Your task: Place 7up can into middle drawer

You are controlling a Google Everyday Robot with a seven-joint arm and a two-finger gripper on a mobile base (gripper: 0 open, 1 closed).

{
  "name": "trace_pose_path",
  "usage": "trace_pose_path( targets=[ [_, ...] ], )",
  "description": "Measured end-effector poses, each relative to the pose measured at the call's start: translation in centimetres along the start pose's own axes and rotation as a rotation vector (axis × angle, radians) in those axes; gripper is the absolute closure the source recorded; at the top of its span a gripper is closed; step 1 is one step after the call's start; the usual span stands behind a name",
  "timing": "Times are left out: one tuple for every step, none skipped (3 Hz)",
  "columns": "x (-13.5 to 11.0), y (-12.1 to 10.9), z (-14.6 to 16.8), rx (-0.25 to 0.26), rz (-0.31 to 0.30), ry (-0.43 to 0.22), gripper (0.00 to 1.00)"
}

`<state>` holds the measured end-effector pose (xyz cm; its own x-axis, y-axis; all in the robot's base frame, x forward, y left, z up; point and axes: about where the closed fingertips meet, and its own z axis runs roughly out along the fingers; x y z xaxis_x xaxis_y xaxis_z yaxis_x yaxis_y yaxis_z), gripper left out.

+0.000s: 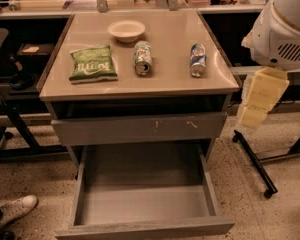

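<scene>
The 7up can [142, 58], silver-white and green, lies on its side on the tan tabletop [165, 81], near the middle. The middle drawer [142, 204] is pulled open low at the front, and its deep grey tray holds nothing. My arm's white housing [285, 29] fills the upper right. The gripper [260, 98], a pale yellow part, hangs below it, beside the table's right edge. It is well to the right of the can and above the floor, and it holds nothing that I can see.
A blue-and-white can [197, 60] lies right of the 7up can. A white bowl [126, 30] and a green chip bag [93, 64] are on the left. A shut drawer front with pale scratches [140, 128] sits above the open drawer. A black stand's leg [255, 166] is on the floor at right.
</scene>
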<state>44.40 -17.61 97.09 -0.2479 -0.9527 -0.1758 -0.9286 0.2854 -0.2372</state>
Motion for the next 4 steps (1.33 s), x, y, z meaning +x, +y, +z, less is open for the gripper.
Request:
trace_pose_path(
  targets=[
    [-0.1, 0.0, 0.0, 0.000, -0.001, 0.000, 0.00],
    [-0.8, -0.4, 1.2, 0.004, 0.030, -0.034, 0.00],
    [-3.6, -2.1, 4.2, -0.038, 0.083, -0.054, 0.00],
    [-6.7, -3.8, 7.2, -0.097, 0.116, -0.041, 0.00]
  ],
)
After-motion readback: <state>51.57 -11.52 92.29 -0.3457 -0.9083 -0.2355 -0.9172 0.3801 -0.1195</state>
